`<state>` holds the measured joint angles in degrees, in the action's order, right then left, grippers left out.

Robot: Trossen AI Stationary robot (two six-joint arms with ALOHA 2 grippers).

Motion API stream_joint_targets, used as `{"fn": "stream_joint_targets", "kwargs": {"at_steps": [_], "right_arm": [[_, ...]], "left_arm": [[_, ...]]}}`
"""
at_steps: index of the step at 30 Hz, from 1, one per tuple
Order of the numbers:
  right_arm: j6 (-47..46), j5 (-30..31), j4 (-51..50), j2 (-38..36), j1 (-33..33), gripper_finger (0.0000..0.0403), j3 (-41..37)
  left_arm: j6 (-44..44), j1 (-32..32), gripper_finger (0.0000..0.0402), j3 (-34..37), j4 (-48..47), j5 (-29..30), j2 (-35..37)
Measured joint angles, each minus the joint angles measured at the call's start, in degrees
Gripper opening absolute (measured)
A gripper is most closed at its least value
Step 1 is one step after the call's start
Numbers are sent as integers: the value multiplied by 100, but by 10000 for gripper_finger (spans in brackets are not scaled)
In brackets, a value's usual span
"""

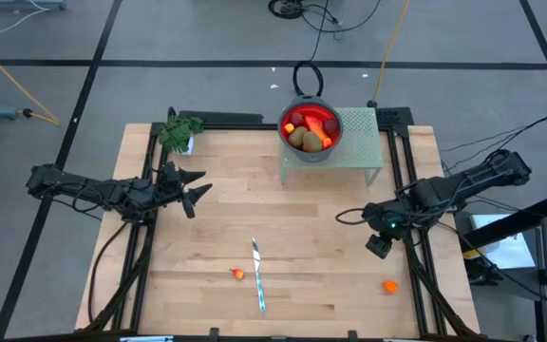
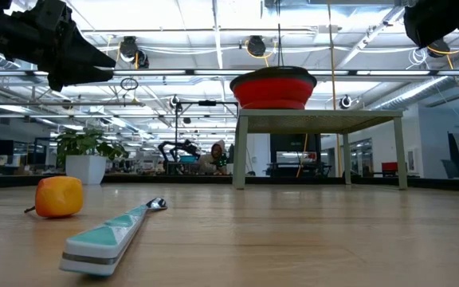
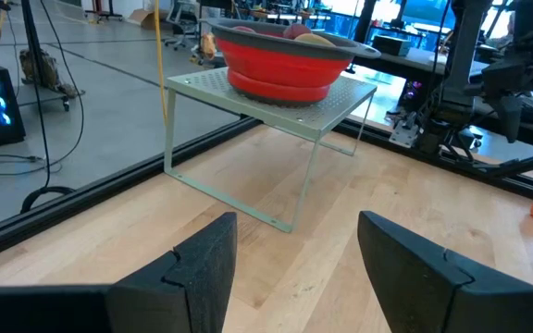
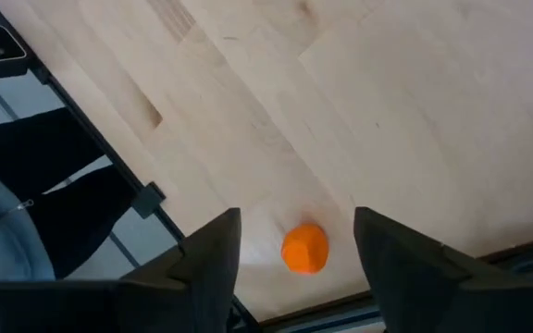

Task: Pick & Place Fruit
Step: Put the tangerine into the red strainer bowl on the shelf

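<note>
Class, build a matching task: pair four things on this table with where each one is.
Things:
1. red bowl
2. knife
3. green plant
4. right pincer

Places:
A. far left corner of the table
B. on the green wire stand
C. above the table's right side, near an orange fruit
D. flat on the wood, front middle

Pairs: 1-B, 2-D, 3-A, 4-C

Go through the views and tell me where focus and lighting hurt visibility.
Low view: the knife handle nearest the camera is soft, ceiling strip lights glare, and the red bowl stands backlit on its rack. Left wrist view: the left tool's fingers are dark, without detail. Right wrist view: the orange piece is crisp, with a soft shadow. High view: evenly lit.
</note>
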<state>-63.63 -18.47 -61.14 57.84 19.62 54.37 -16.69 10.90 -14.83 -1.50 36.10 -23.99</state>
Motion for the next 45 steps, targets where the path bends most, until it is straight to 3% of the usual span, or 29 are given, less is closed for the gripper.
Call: {"fn": "stream_joint_targets", "kwargs": {"at_steps": [11, 21, 26, 34, 42, 45], "right_arm": [[-535, 62, -2, -17, 163, 207, 0], [-2382, 1247, 35, -12, 1773, 210, 0], [-3221, 1538, 234, 226, 2538, 209, 0], [-3922, 1527, 741, 1042, 3345, 208, 2], [-4170, 1503, 735, 1649, 3764, 207, 228], [-4221, 1233, 733, 1850, 3860, 208, 232]], "left_arm": [[-2, 0, 225, -1, 0, 0, 1], [-4, 0, 225, 0, 2, 0, 2], [-7, 0, 225, -2, 2, 0, 2], [-7, 0, 225, -2, 2, 0, 0], [-34, 0, 225, -1, 3, 0, 0], [-103, 0, 225, 0, 4, 0, 1]]}}
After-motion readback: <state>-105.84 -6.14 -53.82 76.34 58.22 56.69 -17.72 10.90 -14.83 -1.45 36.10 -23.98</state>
